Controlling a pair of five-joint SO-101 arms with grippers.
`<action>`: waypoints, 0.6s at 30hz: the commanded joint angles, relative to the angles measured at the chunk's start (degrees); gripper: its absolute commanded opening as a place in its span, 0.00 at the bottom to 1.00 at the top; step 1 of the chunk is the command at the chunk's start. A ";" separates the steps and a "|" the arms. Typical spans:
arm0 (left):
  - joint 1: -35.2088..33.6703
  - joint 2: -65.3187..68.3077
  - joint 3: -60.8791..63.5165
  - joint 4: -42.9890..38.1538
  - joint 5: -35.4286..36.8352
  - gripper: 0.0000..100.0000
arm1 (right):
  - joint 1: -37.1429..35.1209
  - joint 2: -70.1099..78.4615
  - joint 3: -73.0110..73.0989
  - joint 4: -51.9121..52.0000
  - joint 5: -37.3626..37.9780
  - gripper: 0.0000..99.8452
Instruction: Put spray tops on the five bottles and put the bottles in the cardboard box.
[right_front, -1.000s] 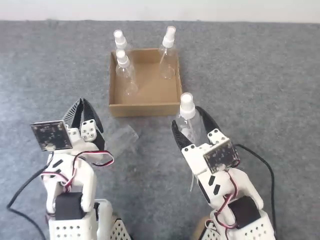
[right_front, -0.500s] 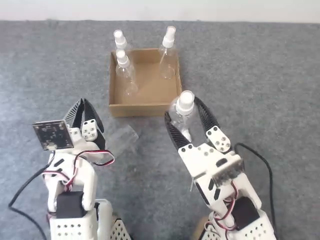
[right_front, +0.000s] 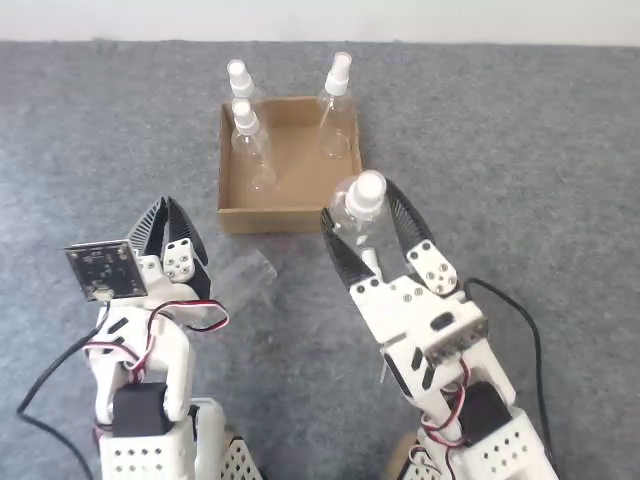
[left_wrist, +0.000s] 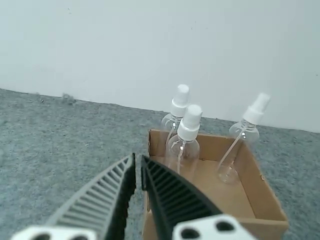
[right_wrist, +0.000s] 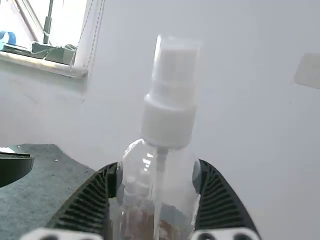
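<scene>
Clear plastic bottle (right_front: 348, 213), white spray top on: where does it sit? (M)

Pinched in the right gripper (right_front: 356, 200), one finger on each flank of the body, up off the grey carpet (right_front: 520, 150). It is tilted, top leaning back toward me, cap on top. (K)

Bearing to the cardboard box (right_front: 290, 216)? (M)

In the high view it hangs at the front right corner, about over the rim. The open floor of the box lies ahead of the jaws and to the left. (K)

Contents? (M)

Two capped bottles stand upright, one at the left (right_front: 250, 145) and one at the back right (right_front: 336, 110). A third capped bottle (right_front: 239, 80) is at the back left; I cannot tell whether it is inside or just behind the back wall. The front right of the floor is bare. Judgement: carry forward and slightly left, then lower straight down. The tilt could catch the front wall. (K)

Left side? (M)

The left gripper (right_front: 165, 205) has its fingers pressed together on nothing, short of the box. A clear bottle (right_front: 245, 275) lies on its side just beside it, with no top I can make out. The right arm is the nearer one for this drop. (K)
</scene>
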 joint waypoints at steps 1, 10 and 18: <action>-0.18 -0.79 -0.84 -1.67 0.35 0.01 | -0.31 12.79 -9.32 -5.14 0.26 0.01; -0.26 -0.79 -0.84 -1.67 0.35 0.01 | -0.22 39.16 -21.89 -15.78 0.62 0.01; -5.10 -0.79 -1.01 -2.02 0.62 0.01 | 3.12 60.35 -30.07 -28.53 0.26 0.01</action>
